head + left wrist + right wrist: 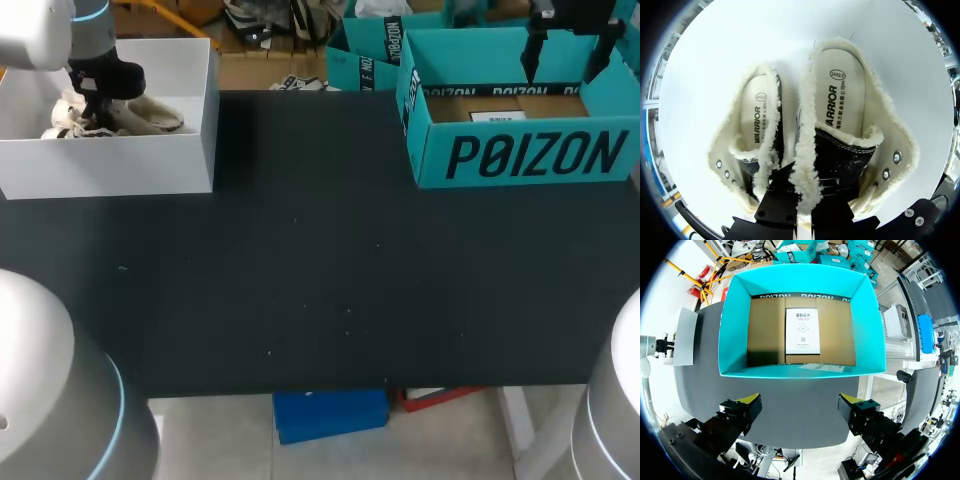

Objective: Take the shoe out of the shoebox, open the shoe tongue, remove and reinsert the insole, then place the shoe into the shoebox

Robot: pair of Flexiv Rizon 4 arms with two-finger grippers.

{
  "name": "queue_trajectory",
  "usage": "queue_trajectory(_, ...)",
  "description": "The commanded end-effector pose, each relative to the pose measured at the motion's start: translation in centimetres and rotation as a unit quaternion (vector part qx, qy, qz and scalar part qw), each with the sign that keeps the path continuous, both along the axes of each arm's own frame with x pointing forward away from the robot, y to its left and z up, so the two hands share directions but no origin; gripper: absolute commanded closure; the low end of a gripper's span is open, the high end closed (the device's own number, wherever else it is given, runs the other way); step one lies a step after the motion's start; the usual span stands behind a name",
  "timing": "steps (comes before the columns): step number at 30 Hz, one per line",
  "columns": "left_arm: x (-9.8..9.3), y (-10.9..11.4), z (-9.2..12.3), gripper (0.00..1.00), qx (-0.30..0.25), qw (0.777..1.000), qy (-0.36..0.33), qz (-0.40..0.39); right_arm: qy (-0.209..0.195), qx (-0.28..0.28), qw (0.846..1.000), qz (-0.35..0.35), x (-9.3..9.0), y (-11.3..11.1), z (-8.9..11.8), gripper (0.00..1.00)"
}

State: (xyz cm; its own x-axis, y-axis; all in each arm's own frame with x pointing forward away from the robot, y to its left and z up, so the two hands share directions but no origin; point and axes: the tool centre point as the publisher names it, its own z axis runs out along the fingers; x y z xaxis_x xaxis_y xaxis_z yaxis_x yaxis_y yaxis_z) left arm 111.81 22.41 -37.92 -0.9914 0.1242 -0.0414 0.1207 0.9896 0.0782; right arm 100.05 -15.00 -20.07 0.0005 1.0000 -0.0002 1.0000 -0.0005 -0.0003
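Observation:
A pair of black shoes with cream fleece lining lies in a white box [110,165] at the table's far left. In the left wrist view the larger-looking shoe [850,110] and its mate [752,125] lie side by side, insoles showing. My left gripper [804,200] [95,105] is down in the box, shut on the fleecy collar edge of that shoe; its yellow tips are hidden. The teal shoebox [520,155] [800,371] stands open at the far right, holding only a white sheet [802,330]. My right gripper [803,402] [568,60] hangs open above it.
More teal boxes [365,55] stand behind the table's far edge. The black tabletop [320,290] stretches between the white box and the teal shoebox. From the right wrist the white box [685,337] shows far off to the side.

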Motion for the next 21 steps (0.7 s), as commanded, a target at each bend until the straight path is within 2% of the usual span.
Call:
queue_trajectory(1,-1.0,0.1,2.2,1.00,-0.002,1.000,-0.004,-0.002,0.000,0.000,1.000,0.000,0.0,0.0,0.0,0.00)
queue_trajectory(8,-0.9,-0.3,4.2,1.00,0.007,1.000,0.006,-0.013,0.000,0.000,1.000,0.000,0.0,0.0,0.0,0.00)
queue_trajectory(21,0.3,-2.0,11.9,1.00,0.014,1.000,-0.008,-0.006,0.000,0.000,1.000,0.000,0.0,0.0,0.0,0.00)
